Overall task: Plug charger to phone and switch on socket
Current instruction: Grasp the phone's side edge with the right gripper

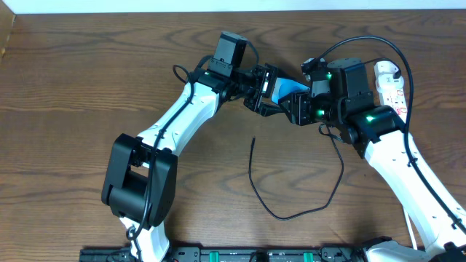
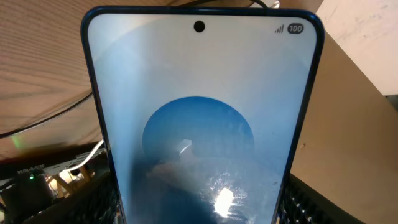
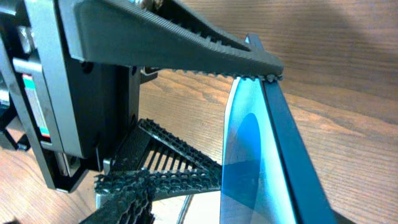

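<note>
Above the table (image 1: 87, 87), left hand (image 1: 266, 92) grips the phone (image 1: 292, 88); right hand (image 1: 295, 110) beside it, unclear

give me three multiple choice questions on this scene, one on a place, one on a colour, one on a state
1. Where does the socket lie?
A. at the far right of the table, beside the right arm
B. in the middle of the table
C. at the left edge of the table

2. What colour is the charger cable?
A. white
B. black
C. red

3. What is the left end effector doing?
A. hanging empty
B. shut on the phone
C. shut on the charger

Answers:
1 A, the overhead view shows the white strip next to the right arm.
2 B, a thin black line loops loose over the wood.
3 B, the phone fills the left wrist view, clamped at both lower sides.
</note>
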{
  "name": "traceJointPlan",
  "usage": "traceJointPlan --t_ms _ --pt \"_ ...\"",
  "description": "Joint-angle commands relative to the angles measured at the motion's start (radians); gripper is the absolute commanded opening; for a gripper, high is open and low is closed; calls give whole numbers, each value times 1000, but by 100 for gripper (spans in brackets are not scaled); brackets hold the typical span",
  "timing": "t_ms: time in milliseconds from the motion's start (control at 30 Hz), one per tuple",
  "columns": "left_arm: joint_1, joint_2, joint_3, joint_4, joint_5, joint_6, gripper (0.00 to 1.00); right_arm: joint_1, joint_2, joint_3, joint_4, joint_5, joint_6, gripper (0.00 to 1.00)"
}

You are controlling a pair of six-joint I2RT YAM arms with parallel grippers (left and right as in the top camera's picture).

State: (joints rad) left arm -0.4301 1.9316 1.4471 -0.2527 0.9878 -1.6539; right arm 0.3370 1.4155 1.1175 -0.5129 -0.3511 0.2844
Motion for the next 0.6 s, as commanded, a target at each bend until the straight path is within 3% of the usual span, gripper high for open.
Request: traceJointPlan --t_ms 0,567 --pt "-3 -44 6 8 13 -13 7 7 5 13 -4 10 0 45" --pt "-3 -44 6 8 -13 -13 8 7 5 13 -20 27 13 42"
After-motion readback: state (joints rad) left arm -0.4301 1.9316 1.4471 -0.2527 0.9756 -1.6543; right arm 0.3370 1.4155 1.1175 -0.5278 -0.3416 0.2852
